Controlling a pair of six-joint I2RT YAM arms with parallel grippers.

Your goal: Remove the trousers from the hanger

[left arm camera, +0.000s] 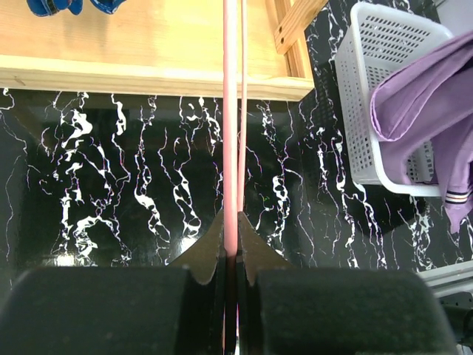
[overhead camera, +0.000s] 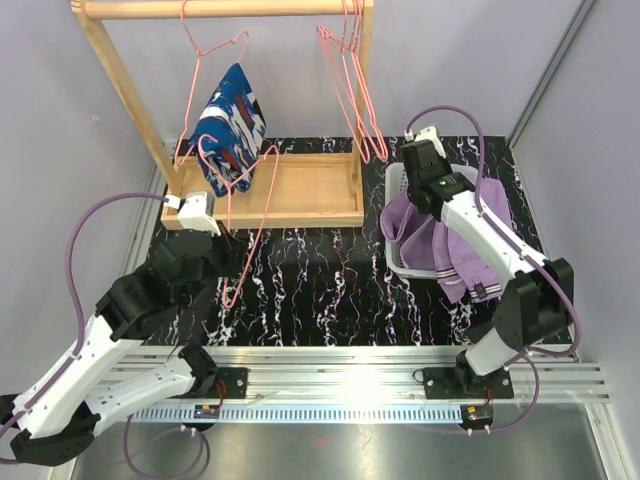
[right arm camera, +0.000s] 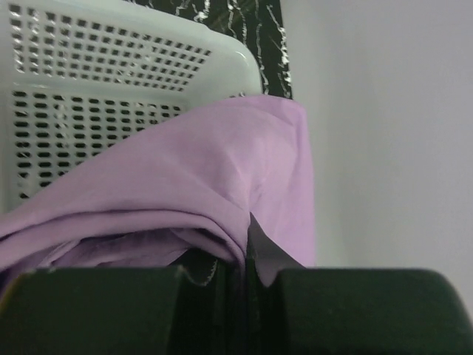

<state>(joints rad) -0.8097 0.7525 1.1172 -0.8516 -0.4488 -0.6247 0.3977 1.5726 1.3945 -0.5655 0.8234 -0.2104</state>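
Nearest the top camera, the left end effector point(overhead camera: 230, 262) sits just in front of the wooden rack point(overhead camera: 300, 200). It grips an empty pink wire hanger point(overhead camera: 259, 210); the dark blue splashed trousers point(overhead camera: 232, 120) hang on another at the rack's left end. Right of the rack, the right end effector point(overhead camera: 450, 205) is over a white basket point(overhead camera: 392, 245) holding the lilac trousers point(overhead camera: 455, 255).

Left wrist: fingers are clamped on the pink wire.

Right wrist: fingers pinch a lilac fold.

The lilac pair is still in hand and the blue pair is on the rack. Next, the right likely releases the lilac pair into the basket while the left steadies the hanger.
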